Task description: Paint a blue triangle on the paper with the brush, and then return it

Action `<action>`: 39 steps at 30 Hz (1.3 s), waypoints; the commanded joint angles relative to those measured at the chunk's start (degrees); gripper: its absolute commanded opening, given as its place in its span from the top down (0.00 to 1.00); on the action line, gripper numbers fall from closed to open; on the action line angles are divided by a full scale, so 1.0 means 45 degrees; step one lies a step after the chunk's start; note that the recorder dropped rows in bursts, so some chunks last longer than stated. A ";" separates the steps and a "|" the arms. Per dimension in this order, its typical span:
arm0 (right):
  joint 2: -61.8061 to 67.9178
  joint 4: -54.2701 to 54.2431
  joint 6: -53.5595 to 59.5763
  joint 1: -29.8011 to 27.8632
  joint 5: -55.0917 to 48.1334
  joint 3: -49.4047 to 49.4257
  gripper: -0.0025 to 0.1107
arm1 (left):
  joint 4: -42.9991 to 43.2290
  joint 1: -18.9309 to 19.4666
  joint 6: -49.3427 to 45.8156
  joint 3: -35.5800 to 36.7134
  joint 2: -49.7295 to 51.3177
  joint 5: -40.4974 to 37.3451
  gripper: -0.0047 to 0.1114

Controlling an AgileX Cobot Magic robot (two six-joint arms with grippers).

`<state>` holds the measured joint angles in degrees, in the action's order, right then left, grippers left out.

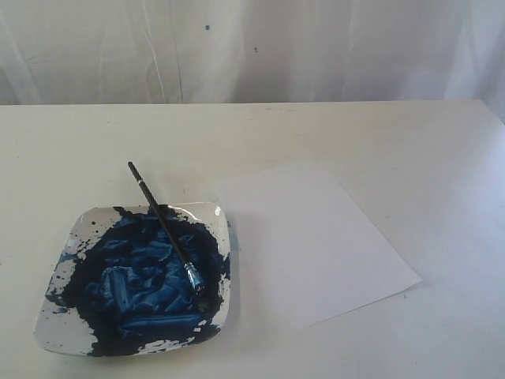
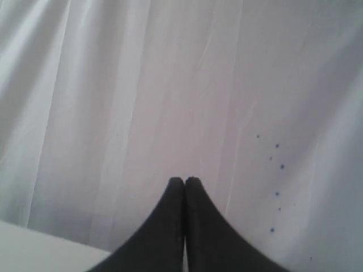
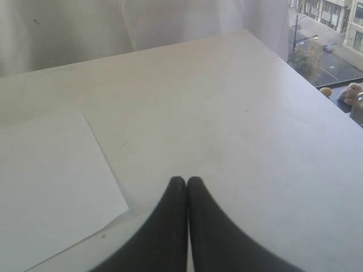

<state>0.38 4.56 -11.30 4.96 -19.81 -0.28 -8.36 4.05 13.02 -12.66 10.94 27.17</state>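
**Fig.** The long black-handled paintbrush (image 1: 166, 229) is laid across the blue-smeared square white plate (image 1: 55, 332), bristles in paint for loading. The blank white paper sheet (image 1: 316, 237) is set just beside. The left gripper (image 2: 184, 181) and right gripper (image 3: 186, 180) are pressed together, empty.

This looks like a sparse, staged test room rather than a home: a plain white surface (image 1: 410, 142) stands against a white curtain (image 1: 316, 47) flecked with blue paint specks (image 2: 282, 166). Past the curtain's edge, a street (image 3: 315, 35) with buildings (image 3: 336, 10) and a car (image 3: 328, 49) lies well below, so the room sits upstairs.
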 commanded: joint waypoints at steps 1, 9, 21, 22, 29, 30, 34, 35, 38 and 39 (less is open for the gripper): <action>-0.0085 0.0018 0.0012 -0.0101 0.0030 0.0063 0.98 | -0.0310 -0.0040 0.0546 -0.1510 0.2983 -0.0941 0.96; -0.0085 0.0018 0.0012 -0.0101 0.0030 0.0063 0.98 | 0.1858 -0.0040 0.2676 -0.4616 0.7989 -0.3403 0.96; -0.0085 0.0018 0.0012 -0.0101 0.0030 0.0063 0.98 | 1.6935 -0.0040 1.8309 -0.6143 1.2727 0.3287 0.96; -0.0085 0.0018 0.0012 -0.0101 0.0030 0.0063 0.98 | 1.7534 -0.0040 1.8760 -0.6276 1.3124 0.3400 0.96; -0.0085 0.0018 0.0012 -0.0101 0.0030 0.0063 0.98 | 1.9809 -0.0040 2.0247 -0.7487 1.6172 0.3824 0.96; -0.0085 0.0018 0.0012 -0.0101 0.0030 0.0063 0.98 | 2.0367 -0.0040 2.0681 -0.7742 1.6580 0.4009 0.96; -0.0085 0.0018 0.0012 -0.0101 0.0030 0.0063 0.98 | 2.3058 -0.0040 2.3351 -0.8872 1.7960 0.4749 0.96; -0.0085 0.0018 0.0012 -0.0101 0.0030 0.0063 0.98 | 2.3813 -0.0040 2.3990 -0.9208 1.8332 0.5022 0.96; -0.0085 0.0018 0.0012 -0.0101 0.0030 0.0063 0.98 | 2.4069 -0.0040 2.4106 -0.9883 1.9353 0.6865 0.96; -0.0085 0.0018 0.0012 -0.0101 0.0030 0.0063 0.98 | 2.4069 -0.0040 2.4106 -1.0091 1.9666 0.7630 0.96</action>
<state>0.38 4.56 -11.30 4.96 -19.81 -0.28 97.39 3.92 119.72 -55.73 96.58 53.81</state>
